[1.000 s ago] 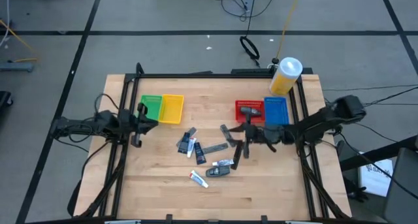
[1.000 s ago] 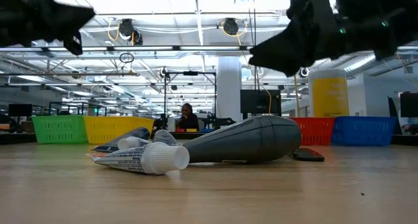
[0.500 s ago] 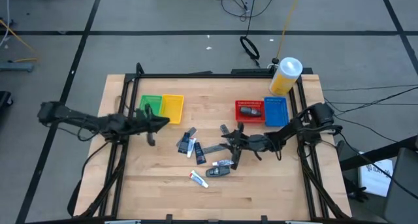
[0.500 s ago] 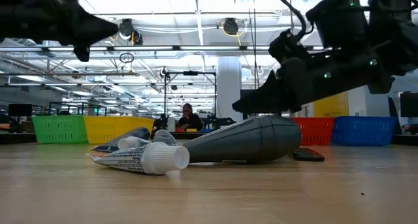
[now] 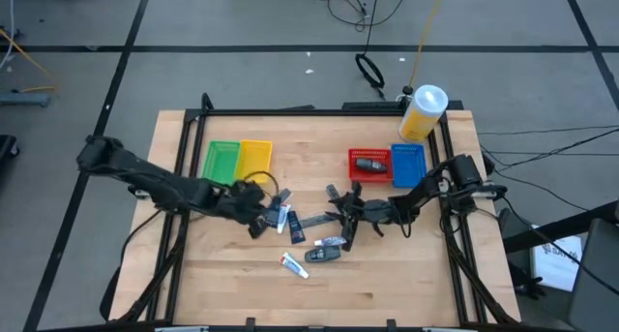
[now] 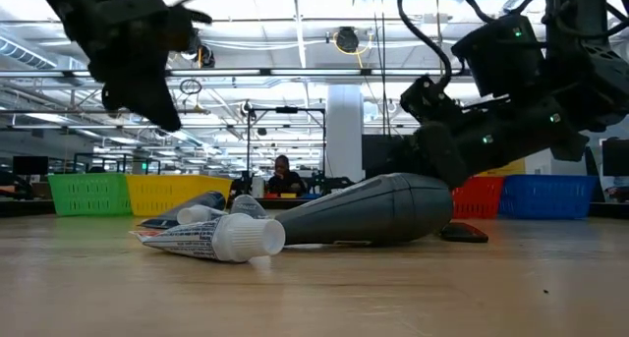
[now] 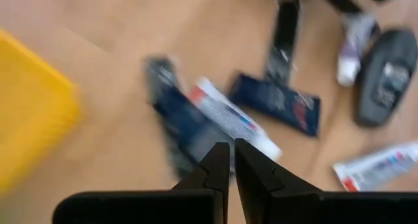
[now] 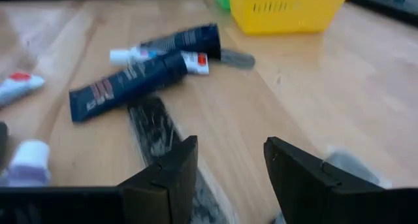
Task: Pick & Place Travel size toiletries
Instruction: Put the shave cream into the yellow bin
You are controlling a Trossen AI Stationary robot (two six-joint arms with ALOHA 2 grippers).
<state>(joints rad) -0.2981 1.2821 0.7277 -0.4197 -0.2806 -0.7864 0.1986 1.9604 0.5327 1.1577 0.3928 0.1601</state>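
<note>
toiletries (image 5: 302, 230) lie mid-table in the high view, between left gripper (image 5: 259, 219) and right gripper (image 5: 340, 216). left wrist view: fingers (image 7: 215, 168) pressed together, empty, above a dark tube (image 7: 179, 123); print unreadable. right wrist view: fingers (image 8: 171, 166) apart, empty, over a grey sachet (image 8: 153, 129).

Beneath me lies a grey floor (image 5: 242, 22) crossed by dark lines, with black cables (image 5: 343, 3) coiled on it beyond my pale wooden surface (image 5: 242, 284). Looking level, I see a wide hall under bright ceiling lights (image 6: 295, 28), a white pillar (image 6: 344, 131), and a person (image 6: 282, 176) seated far back.
</note>
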